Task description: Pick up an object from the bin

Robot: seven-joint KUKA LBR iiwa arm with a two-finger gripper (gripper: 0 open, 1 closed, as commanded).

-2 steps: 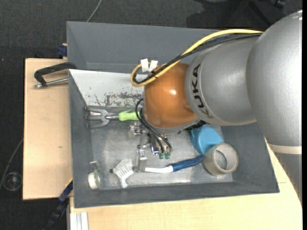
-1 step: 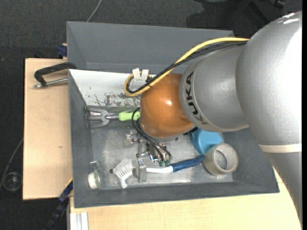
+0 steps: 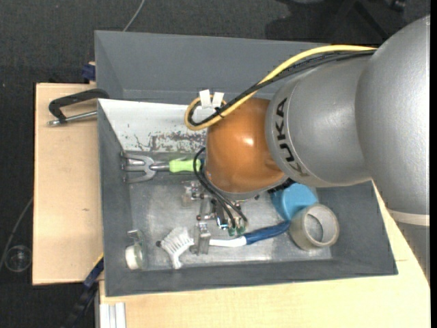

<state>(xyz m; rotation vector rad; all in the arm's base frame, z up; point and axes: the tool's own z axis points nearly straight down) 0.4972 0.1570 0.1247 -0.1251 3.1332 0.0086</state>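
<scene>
Grey and bulky, the arm (image 3: 341, 121) comes in from the right, its orange wrist cover (image 3: 239, 152) over the bin's (image 3: 273, 268) middle; below, the gripper (image 3: 205, 227) sits low over a blue-handled brush (image 3: 225, 242) near the front wall; how far it is open cannot be told; a tape roll (image 3: 314, 225) lies beside the handle's end.

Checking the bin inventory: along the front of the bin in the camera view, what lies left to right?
small round silvery piece → white-bristled brush with blue handle → roll of tape
</scene>
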